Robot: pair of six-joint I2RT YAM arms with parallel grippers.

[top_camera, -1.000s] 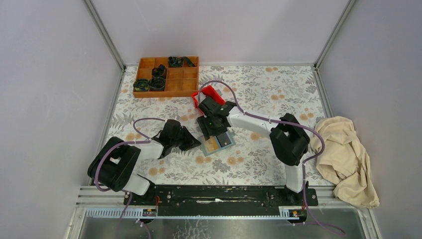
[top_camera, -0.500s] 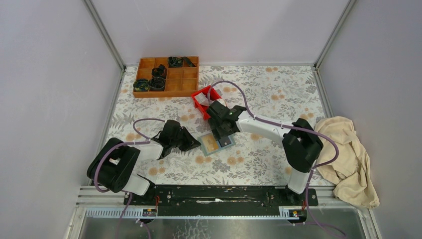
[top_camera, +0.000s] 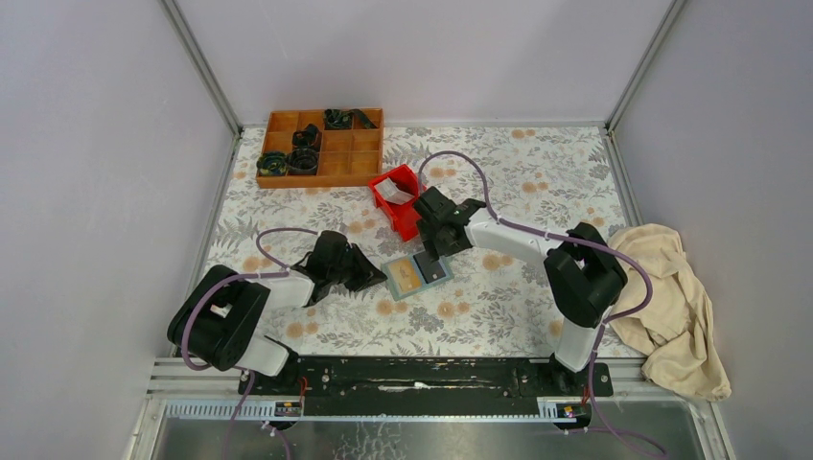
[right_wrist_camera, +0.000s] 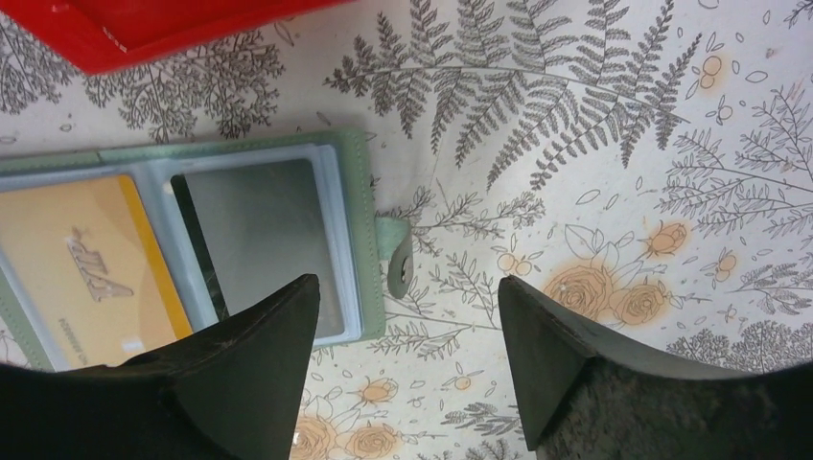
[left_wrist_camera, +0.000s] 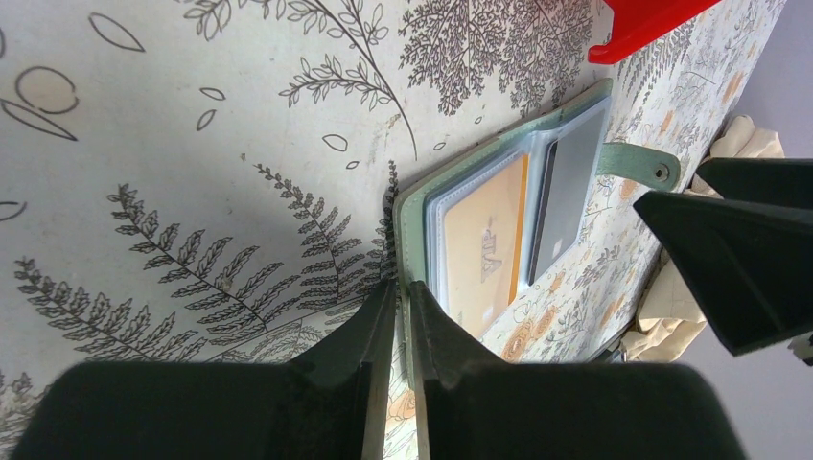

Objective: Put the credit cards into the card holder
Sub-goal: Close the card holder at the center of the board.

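Observation:
The sage-green card holder [top_camera: 418, 275] lies open on the floral table. A yellow-tan credit card [left_wrist_camera: 484, 244] sits in its left pocket and a dark grey card [right_wrist_camera: 259, 230] in its right pocket. My left gripper [left_wrist_camera: 403, 287] is shut on the holder's green left edge [left_wrist_camera: 410, 206]. My right gripper [right_wrist_camera: 407, 287] hangs open just above the holder's right edge, over its snap tab [right_wrist_camera: 398, 259], holding nothing. A whitish card [top_camera: 394, 190] lies in the red bin.
The red bin [top_camera: 407, 228] stands just behind the holder. A brown wooden tray [top_camera: 321, 146] with black parts sits at the back left. A beige cloth [top_camera: 671, 297] is bunched at the right wall.
My right gripper has drawn back from over the holder toward its right edge and opened wider. The red bin's inside now shows. The left gripper and the holder have stayed put.

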